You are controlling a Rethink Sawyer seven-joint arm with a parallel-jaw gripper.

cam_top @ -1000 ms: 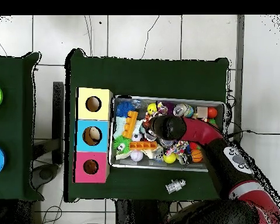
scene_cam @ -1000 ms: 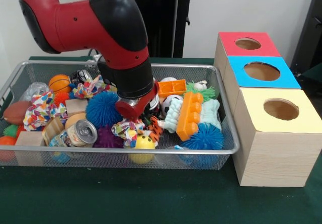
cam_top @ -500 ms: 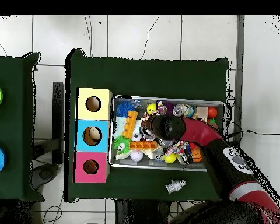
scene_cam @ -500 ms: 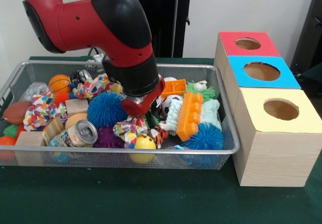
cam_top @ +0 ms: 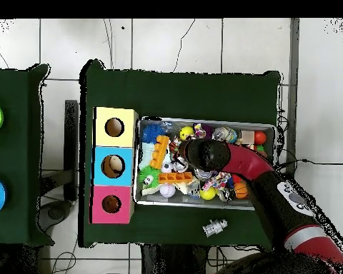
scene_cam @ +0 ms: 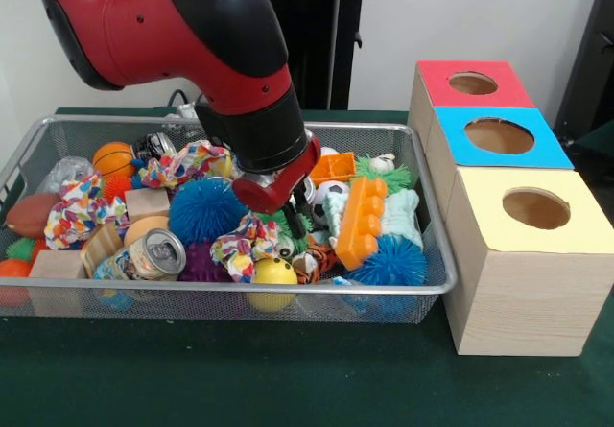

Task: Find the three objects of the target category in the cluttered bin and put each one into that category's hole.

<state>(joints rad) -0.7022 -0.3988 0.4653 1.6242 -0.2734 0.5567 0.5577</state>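
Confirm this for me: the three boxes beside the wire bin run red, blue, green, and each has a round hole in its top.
One detail is off: the third box is yellow, not green, as the front view shows. The red box and the blue box beside the wire bin are as stated, and each top has a round hole.

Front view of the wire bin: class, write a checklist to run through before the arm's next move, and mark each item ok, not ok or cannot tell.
1. The hand is low inside the bin, above the clutter: ok.
2. The hand has hold of something: cannot tell, as the arm's wrist hides it.
3. The holes on the red box, blue box and yellow box are uncovered: ok.
4. The path from the hand to the boxes is free: not ok. The orange brick stands close beside the hand on that side.
5. Everything is in the bin: not ok. A small pale object lies on the cloth outside.
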